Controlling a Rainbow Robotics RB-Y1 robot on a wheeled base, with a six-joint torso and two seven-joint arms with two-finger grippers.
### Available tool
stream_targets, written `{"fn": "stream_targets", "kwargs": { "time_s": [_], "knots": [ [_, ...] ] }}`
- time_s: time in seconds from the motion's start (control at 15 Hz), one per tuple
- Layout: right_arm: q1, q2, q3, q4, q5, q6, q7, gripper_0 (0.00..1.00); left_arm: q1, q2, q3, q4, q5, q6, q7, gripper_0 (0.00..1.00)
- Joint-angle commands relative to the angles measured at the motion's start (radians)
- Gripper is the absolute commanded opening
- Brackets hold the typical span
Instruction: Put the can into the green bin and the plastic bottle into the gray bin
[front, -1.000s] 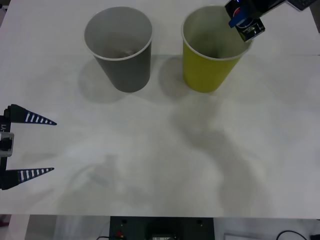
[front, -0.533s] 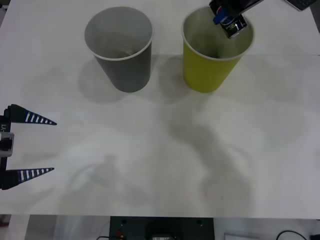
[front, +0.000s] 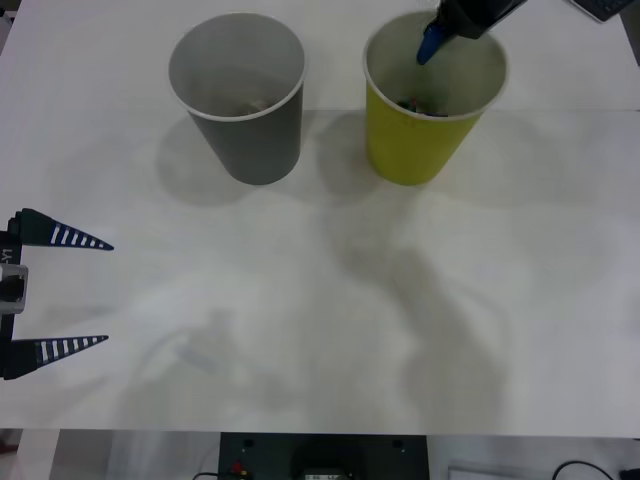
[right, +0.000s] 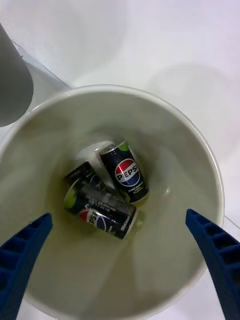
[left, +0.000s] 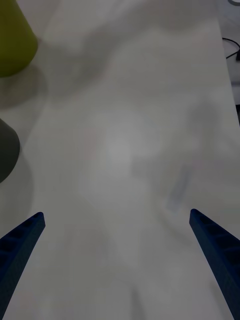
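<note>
Right tool (right: 120, 260) sits over the large yellow-green paper-cup-shaped bin (front: 412, 150) at upper right of the front view, blue ribbed fingers spread wide to both lower corners of the right wrist view, nothing between them.

Can status: small dark drink can with a red, white and blue label (right: 125, 171) lies on its side at the bottom of the green bin, inside the white wall. Two more similar small cans lie just beside it, touching or nearly so; I can't tell which of the three is the task's can. Either way, I'd call the can half of the job done.

Large dark gray paper-cup-shaped bin (front: 250, 135) stands upright at upper centre-left of the front view, near the green bin, not touching. Something pale sits at its bottom, too vague to identify, so I can't confirm whether the bottle half is done.

Left tool (front: 62, 290) is parked at the left edge of the front view over the white table (front: 320, 300), fingers wide apart, holding nothing.

Remaining, as judged: retract the right arm, verify the gray bin's contents.
</note>
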Motion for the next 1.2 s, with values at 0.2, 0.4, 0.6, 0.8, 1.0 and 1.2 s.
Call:
{"fn": "stream_targets", "kwargs": {
  "time_s": [0.2,0.4,0.6,0.8,1.0,1.2],
  "knots": [
    [0.025,-0.095,-0.094,-0.058,-0.139,-0.052,0.085,1.00,0.000,0.000,0.000,0.000,0.000,0.000,0.000,1.00],
    [0.094,-0.163,-0.176,-0.159,-0.230,-0.052,0.125,1.00,0.000,0.000,0.000,0.000,0.000,0.000,0.000,1.00],
    [0.195,-0.223,-0.252,-0.258,-0.311,-0.052,0.181,1.00,0.000,0.000,0.000,0.000,0.000,0.000,0.000,1.00],
    [0.333,-0.273,-0.344,-0.387,-0.389,-0.052,0.218,1.00,0.000,0.000,0.000,0.000,0.000,0.000,0.000,1.00],
    [0.513,-0.299,-0.463,-0.572,-0.424,-0.052,0.255,1.00,0.000,0.000,0.000,0.000,0.000,0.000,0.000,1.00],
    [0.711,-0.302,-0.597,-0.713,-0.477,-0.052,0.405,1.00,0.000,0.000,0.000,0.000,0.000,0.000,0.000,1.00]
  ]
}}
